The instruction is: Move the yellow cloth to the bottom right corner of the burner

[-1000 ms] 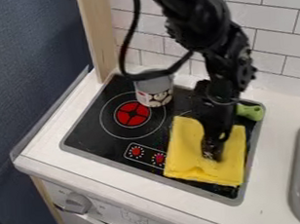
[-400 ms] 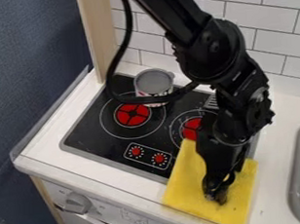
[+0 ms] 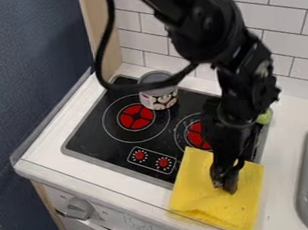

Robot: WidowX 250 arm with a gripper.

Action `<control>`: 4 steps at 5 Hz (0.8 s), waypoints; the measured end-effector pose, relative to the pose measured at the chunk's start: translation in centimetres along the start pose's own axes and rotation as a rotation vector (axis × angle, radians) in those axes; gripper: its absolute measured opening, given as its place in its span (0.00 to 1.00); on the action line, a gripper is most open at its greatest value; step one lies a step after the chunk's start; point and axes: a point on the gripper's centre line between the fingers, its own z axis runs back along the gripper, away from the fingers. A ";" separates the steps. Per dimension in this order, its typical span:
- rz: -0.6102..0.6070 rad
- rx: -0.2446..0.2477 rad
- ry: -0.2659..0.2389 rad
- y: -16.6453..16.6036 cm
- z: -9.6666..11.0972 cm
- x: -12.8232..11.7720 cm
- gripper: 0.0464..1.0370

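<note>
Now, hand [image 3: 225,182]: we can't tell its grip.
Yellow cloth [image 3: 202,198]: we should settle it flat over the cooktop [image 3: 95,134] corner.

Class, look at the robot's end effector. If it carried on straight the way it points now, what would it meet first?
The yellow cloth, which lies beneath the downward-pointing end effector. The two may already be touching; this single slanted view leaves the depth unclear.
</note>
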 end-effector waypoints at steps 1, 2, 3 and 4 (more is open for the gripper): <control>0.006 -0.043 0.011 -0.7 2.5 -0.1 0.96; 0.063 -0.070 -0.015 -0.6 4.8 0.5 0.96; 0.074 -0.101 0.009 -0.6 6.7 0.8 0.96; 0.080 -0.103 0.008 -0.7 6.7 1.1 0.96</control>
